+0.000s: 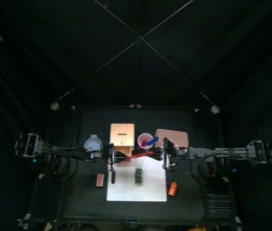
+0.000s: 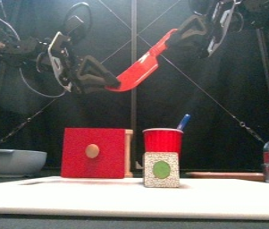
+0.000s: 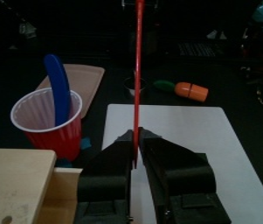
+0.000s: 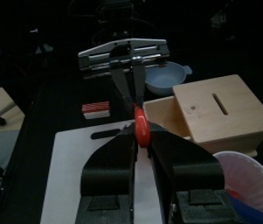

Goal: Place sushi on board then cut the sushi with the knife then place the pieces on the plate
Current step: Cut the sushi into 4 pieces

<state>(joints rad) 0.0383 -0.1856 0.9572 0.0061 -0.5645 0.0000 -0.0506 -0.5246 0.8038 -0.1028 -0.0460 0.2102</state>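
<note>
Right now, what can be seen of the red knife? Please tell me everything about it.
The red knife is a flat, one-piece toy of what looks like smooth plastic. It hangs in the air above the white board, tilted: its lower end sits in the left gripper and its higher end in the right gripper, both shut on it. It touches nothing else.

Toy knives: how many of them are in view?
2. The red plastic toy knife is in the air, gripped by the left end effector and the right end effector. The blue plastic toy knife stands in the red plastic cup.
</note>
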